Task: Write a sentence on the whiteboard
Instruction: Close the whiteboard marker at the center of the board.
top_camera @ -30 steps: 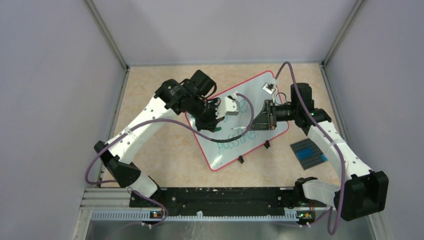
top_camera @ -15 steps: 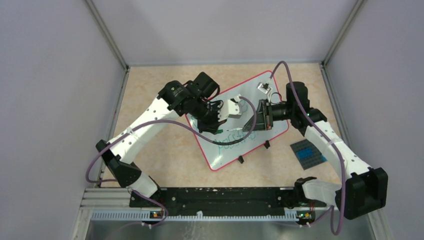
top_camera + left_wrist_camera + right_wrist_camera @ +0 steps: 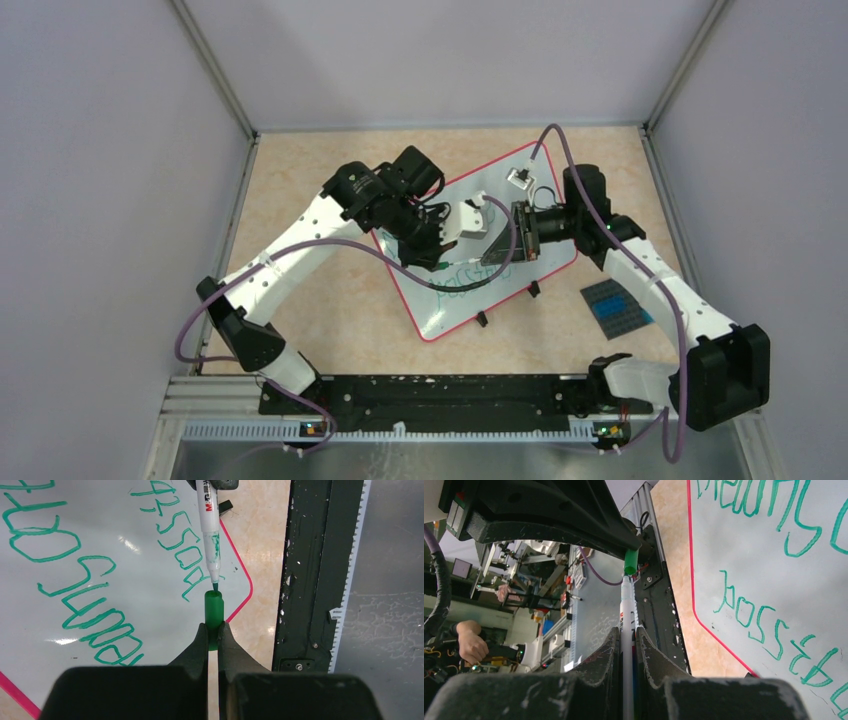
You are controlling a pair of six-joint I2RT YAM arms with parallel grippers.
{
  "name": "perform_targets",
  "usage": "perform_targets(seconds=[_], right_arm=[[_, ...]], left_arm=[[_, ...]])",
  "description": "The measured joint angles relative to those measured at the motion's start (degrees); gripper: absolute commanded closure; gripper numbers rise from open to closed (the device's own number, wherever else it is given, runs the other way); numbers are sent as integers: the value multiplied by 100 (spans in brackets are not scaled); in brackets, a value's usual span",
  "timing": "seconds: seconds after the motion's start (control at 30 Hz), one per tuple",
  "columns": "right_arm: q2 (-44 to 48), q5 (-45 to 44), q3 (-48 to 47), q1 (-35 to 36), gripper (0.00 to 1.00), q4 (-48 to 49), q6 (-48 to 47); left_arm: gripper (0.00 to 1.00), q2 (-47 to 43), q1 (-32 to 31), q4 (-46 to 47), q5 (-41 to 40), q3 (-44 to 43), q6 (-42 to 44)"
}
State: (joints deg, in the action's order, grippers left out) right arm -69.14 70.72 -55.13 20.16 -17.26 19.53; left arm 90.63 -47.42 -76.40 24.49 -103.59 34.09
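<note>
The whiteboard [image 3: 470,300] lies flat on the table, red-rimmed, with green handwriting [image 3: 82,592] across it. My left gripper [image 3: 214,625] is shut on a green marker cap [image 3: 213,610], held above the board. My right gripper [image 3: 627,630] is shut on the white marker [image 3: 626,610], whose green tip [image 3: 215,586] points straight at the cap's open end, almost touching it. In the top view both grippers meet over the middle of the board, the left gripper [image 3: 440,262] on the left and the right gripper [image 3: 487,258] facing it.
A small dark grey studded plate [image 3: 617,305] with blue pieces lies on the table right of the board. The black rail [image 3: 440,392] with the arm bases runs along the near edge. Grey walls enclose the table on three sides.
Both grippers have drawn closer together over the board; the right arm moved left with the marker, bringing its tip up to the cap held by the left gripper.
</note>
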Motion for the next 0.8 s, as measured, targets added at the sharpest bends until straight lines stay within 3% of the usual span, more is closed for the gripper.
perform_targets(seconds=[0.8], right_arm=[[-55, -144, -2, 111, 100, -162, -168]], left_arm=[[100, 219, -140, -94, -22, -98, -118]])
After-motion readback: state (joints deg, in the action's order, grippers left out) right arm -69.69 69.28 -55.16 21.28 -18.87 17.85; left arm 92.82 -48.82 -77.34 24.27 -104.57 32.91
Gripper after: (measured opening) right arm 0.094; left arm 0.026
